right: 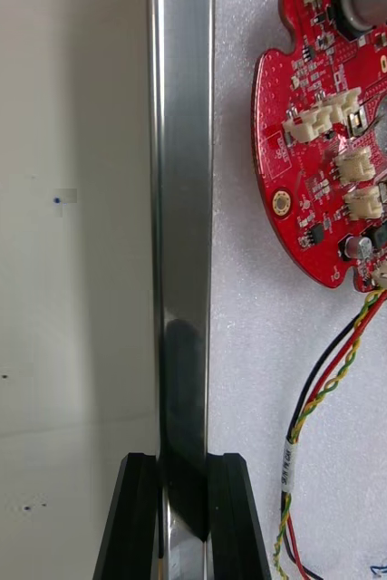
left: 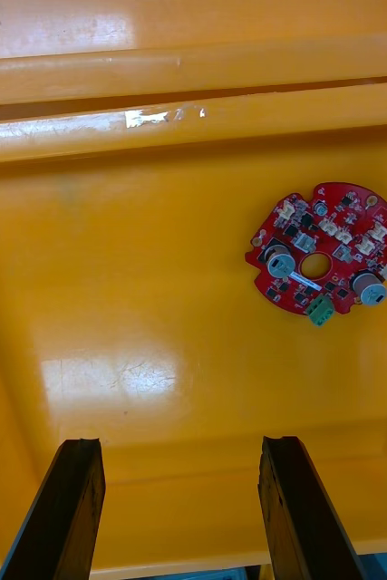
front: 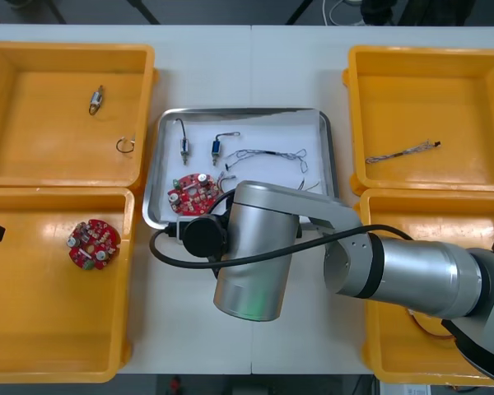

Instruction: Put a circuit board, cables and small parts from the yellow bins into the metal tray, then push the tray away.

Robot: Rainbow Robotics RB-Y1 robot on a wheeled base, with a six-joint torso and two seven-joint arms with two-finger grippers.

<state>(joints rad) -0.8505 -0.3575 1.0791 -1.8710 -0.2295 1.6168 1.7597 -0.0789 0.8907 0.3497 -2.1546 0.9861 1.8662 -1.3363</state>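
The metal tray (front: 330, 148) is set on the light worktop (front: 189, 337) between the yellow bins, its rim bare and shiny and its inside white. Its near rim is clamped by the right jaws, which are closed on the thin edge with one black finger (right: 139, 517) on the worktop side and the other inside the tray. In the front view the right arm (front: 412, 276) is laid across from the right, and the jaws are hidden beneath its wrist at the tray's near edge. Just inside that rim a round red circuit board (front: 191, 194) is laid flat, notched at its edge and fitted with white connectors, a round hole and small dark chips. A red, yellow and black cable (right: 333, 372) with a white label is run from it toward the jaws. Farther in, a small metal part (front: 184, 148) and a second small part (front: 216, 149) are laid side by side, with a twisted blue and white cable (front: 272, 155) spread beside them. The left jaws are spread wide, with nothing between them, over the near left bin (front: 33, 346). There a second circuit board (front: 93, 243) is laid flat, carrying two silver cylinders and a green block. In the far left bin (front: 41, 132) a metal piece (front: 96, 99) and a wire ring (front: 125, 146) are seen, and in the far right bin (front: 445, 99) a thin twisted cable (front: 399, 151).
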